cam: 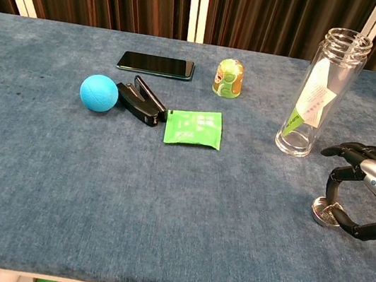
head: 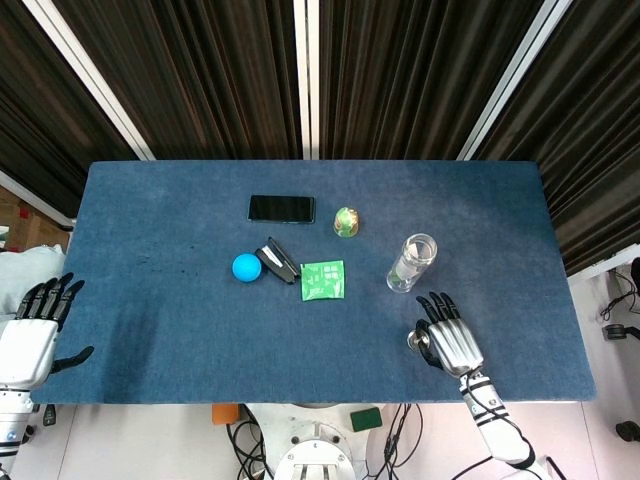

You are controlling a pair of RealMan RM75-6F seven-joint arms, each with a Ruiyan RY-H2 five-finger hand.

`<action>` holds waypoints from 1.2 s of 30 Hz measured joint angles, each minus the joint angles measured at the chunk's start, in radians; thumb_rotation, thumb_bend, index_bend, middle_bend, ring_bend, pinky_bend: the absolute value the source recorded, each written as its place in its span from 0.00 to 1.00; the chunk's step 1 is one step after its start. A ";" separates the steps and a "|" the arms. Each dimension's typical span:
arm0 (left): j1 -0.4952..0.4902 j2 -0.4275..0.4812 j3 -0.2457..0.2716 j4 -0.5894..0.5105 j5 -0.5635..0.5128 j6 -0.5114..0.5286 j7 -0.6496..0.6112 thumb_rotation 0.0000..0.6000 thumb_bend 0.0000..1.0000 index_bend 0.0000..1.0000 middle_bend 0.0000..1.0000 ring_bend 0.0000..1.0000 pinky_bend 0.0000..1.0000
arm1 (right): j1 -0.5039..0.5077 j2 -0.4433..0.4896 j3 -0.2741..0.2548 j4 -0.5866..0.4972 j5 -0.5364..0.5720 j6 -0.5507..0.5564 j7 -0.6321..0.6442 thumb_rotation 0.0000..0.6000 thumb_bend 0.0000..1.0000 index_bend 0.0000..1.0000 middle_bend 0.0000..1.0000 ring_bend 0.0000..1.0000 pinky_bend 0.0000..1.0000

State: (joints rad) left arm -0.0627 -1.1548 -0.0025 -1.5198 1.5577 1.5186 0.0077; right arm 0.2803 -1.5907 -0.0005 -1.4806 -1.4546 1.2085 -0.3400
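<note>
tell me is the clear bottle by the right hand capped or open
Open. The clear bottle stands upright with a bare mouth; its metal lid lies on the table under the right hand.

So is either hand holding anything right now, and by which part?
The right hand pinches the metal lid by its rim as it lies on the table. The left hand holds nothing.

Right hand [cam: 369, 195] fingers [cam: 335, 180] pinch the metal lid [cam: 326, 212] (beside glass bottle [cam: 318, 94])

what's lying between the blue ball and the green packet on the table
A black stapler lies between the blue ball and the green packet, touching the ball; the chest view shows it best.
</note>
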 measured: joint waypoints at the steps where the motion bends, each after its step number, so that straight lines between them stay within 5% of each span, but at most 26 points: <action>1: 0.000 0.000 0.000 0.000 0.000 0.000 0.000 1.00 0.06 0.08 0.03 0.01 0.09 | 0.000 -0.001 0.000 0.001 -0.001 0.001 -0.001 1.00 0.45 0.57 0.10 0.00 0.00; 14: 0.006 0.001 0.000 0.005 -0.004 0.005 -0.006 1.00 0.06 0.08 0.03 0.01 0.09 | -0.003 0.015 -0.004 -0.027 -0.036 0.037 0.019 1.00 0.47 0.62 0.10 0.00 0.00; 25: 0.005 -0.004 0.000 0.008 -0.002 0.004 -0.009 1.00 0.06 0.08 0.03 0.01 0.09 | -0.030 0.176 -0.003 -0.272 -0.239 0.240 0.022 1.00 0.47 0.63 0.10 0.00 0.00; 29: 0.003 -0.008 0.001 0.013 -0.001 0.000 -0.012 1.00 0.06 0.08 0.03 0.01 0.09 | -0.026 0.229 0.045 -0.364 -0.260 0.272 -0.015 1.00 0.47 0.64 0.10 0.00 0.00; 36: 0.007 -0.009 0.003 0.022 -0.008 -0.004 -0.020 1.00 0.06 0.08 0.03 0.01 0.09 | 0.032 0.295 0.184 -0.490 -0.140 0.221 -0.112 1.00 0.47 0.64 0.10 0.00 0.00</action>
State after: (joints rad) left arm -0.0556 -1.1642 0.0006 -1.4982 1.5495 1.5147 -0.0120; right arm 0.3127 -1.2960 0.1837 -1.9701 -1.5948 1.4295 -0.4524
